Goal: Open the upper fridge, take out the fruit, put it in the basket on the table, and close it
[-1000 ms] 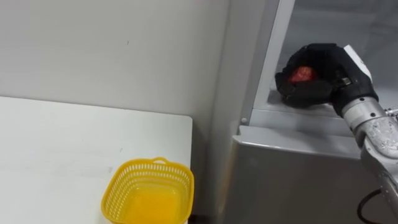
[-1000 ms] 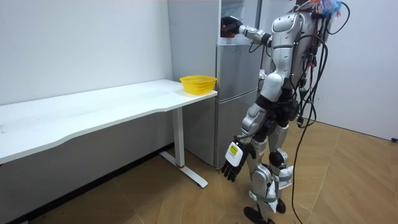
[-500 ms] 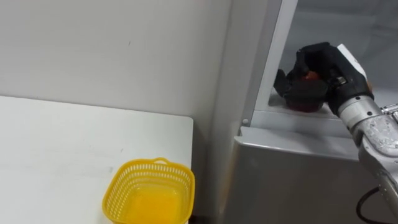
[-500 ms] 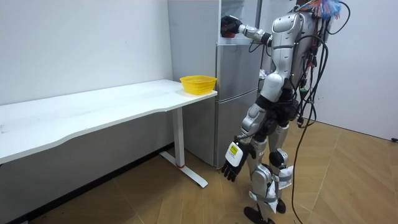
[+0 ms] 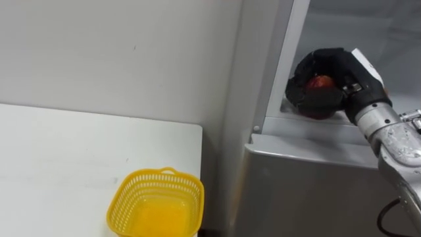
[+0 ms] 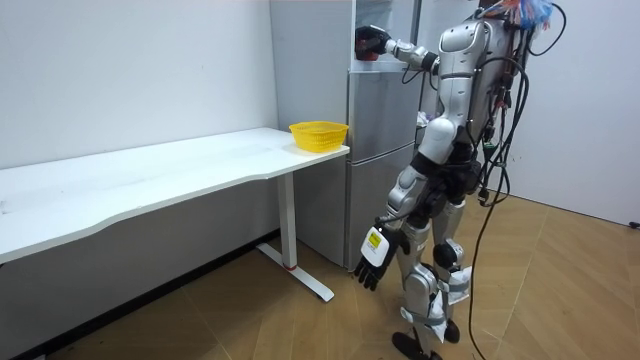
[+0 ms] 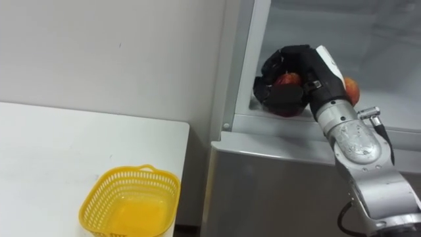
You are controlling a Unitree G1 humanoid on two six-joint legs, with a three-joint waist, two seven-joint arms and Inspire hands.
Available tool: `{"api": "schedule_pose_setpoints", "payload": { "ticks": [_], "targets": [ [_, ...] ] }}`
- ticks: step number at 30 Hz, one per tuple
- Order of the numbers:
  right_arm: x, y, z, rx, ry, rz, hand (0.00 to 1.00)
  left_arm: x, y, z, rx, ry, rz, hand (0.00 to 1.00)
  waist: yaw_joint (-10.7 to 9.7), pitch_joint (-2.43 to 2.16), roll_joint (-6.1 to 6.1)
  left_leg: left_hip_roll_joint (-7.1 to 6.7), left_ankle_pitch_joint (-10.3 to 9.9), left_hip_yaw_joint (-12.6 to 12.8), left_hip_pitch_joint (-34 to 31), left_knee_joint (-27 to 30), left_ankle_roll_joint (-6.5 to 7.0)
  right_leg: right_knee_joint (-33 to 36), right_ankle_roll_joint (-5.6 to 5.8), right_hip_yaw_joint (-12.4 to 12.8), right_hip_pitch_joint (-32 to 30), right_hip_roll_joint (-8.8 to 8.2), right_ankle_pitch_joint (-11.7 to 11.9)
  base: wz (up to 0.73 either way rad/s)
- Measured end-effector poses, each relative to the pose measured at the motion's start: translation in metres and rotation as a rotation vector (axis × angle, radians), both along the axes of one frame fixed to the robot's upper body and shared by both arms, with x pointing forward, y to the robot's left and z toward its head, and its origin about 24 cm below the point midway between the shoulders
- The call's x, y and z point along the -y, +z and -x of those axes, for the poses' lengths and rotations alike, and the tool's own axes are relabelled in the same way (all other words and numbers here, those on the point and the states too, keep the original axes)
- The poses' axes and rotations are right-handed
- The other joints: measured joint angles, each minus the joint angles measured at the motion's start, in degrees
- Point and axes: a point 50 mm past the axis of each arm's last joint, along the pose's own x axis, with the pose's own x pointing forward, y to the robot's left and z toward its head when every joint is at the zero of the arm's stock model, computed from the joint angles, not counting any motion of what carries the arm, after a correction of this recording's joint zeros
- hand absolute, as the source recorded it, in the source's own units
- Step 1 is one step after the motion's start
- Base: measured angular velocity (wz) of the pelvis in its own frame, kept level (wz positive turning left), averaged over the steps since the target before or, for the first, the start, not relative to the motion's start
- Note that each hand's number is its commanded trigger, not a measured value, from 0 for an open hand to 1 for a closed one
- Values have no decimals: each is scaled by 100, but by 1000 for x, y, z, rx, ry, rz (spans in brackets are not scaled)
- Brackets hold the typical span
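Right hand (image 5: 323, 103) has shifted slightly left, fingers curled round the red fruit (image 5: 320, 82).

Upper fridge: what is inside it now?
Inside the upper fridge, the right hand is curled round a red fruit at the front edge. A second reddish fruit peeks from behind the wrist. The hand covers most of the held fruit.

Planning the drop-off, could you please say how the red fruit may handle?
The red fruit looks round, so it may roll if set down loose. The right hand curls fully round it, suggesting it is small and probably light.
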Motion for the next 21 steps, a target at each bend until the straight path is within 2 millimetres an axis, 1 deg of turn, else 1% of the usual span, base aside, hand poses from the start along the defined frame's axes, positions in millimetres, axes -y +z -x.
{"api": "schedule_pose_setpoints", "payload": {
  "ticks": [8, 18, 21],
  "targets": [
    [-1, -1, 0, -8, 1, 4, 0, 0, 0, 0, -3, 2, -5, 0, 3, -22, 37, -1, 0, 0, 3, 19, 0, 0, 0, 0, 5, 0, 0, 0],
    [-1, -2, 0, -12, 1, 4, 0, 0, 0, 1, -3, 2, -4, 0, 1, -18, 43, -1, 0, 0, -2, -2, 0, 0, 0, -8, 3, -1, 0, 0],
    [-2, -3, -1, -16, 6, 7, 0, 2, -1, 0, -10, -22, 0, 0, 0, -14, 48, -1, 0, 0, -6, -3, 0, 0, 0, -10, 1, -1, 0, 0]
  ]
}}
